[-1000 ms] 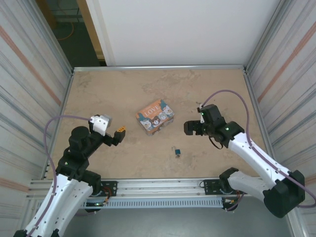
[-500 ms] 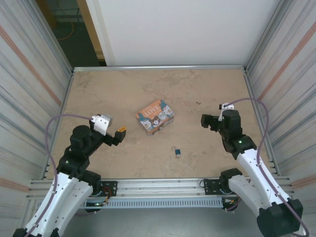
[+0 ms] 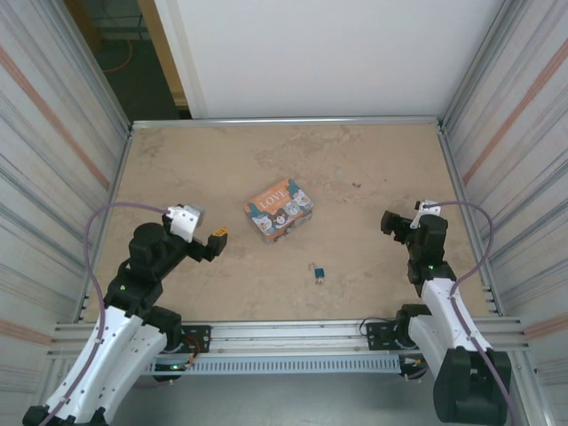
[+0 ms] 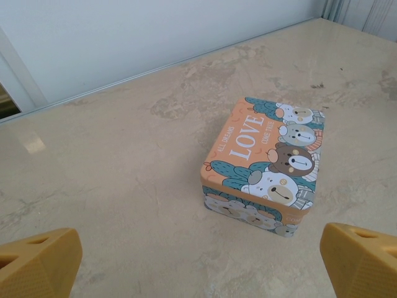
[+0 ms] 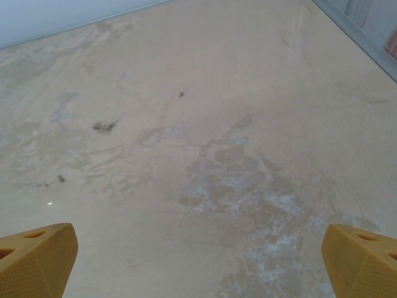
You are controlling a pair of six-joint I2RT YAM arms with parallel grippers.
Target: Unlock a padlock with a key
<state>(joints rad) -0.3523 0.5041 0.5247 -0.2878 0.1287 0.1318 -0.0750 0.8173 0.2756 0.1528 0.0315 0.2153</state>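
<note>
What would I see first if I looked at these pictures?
The bright orange tin with cartoon bears and the word LOVE stands out, near the middle of the table. A tiny blue padlock lies in front of it, closer to the arms. The left gripper and right gripper hang open on either side.

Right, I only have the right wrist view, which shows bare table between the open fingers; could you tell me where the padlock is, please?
Observer: In the top view the padlock lies on the table, to the left of the right gripper and nearer the arm bases.
Operator: Thank you. Is anything standing close to it?
Observer: An orange tin sits farther from the bases, clearly apart from the padlock.
</note>
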